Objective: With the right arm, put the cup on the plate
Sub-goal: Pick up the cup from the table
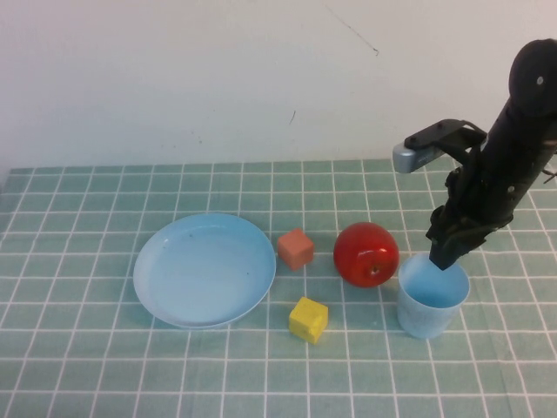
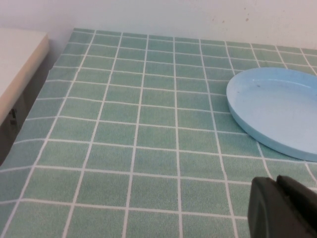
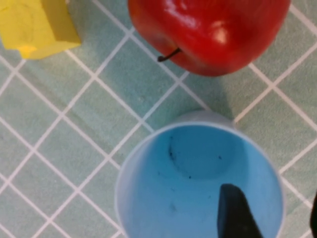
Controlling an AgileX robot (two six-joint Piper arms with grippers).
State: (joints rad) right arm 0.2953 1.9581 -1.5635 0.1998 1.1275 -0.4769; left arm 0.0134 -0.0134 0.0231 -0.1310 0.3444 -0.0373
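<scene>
The light blue cup [image 1: 432, 300] stands upright on the table at the right, just right of a red apple [image 1: 366, 253]. My right gripper [image 1: 444, 257] is at the cup's far rim. In the right wrist view the cup [image 3: 198, 183] is seen from above, and my right gripper [image 3: 272, 198] is open and straddles the rim, one finger inside the cup and the other outside. The light blue plate [image 1: 204, 270] lies empty at the left; it also shows in the left wrist view [image 2: 277, 106]. My left gripper [image 2: 277, 183] is shut and empty, raised well above the table beside the plate.
An orange cube [image 1: 296, 249] and a yellow cube [image 1: 308, 320] lie between the plate and the apple. The apple [image 3: 208, 29] and yellow cube [image 3: 34, 25] show close to the cup. A white ledge [image 2: 20, 64] borders the table's left side.
</scene>
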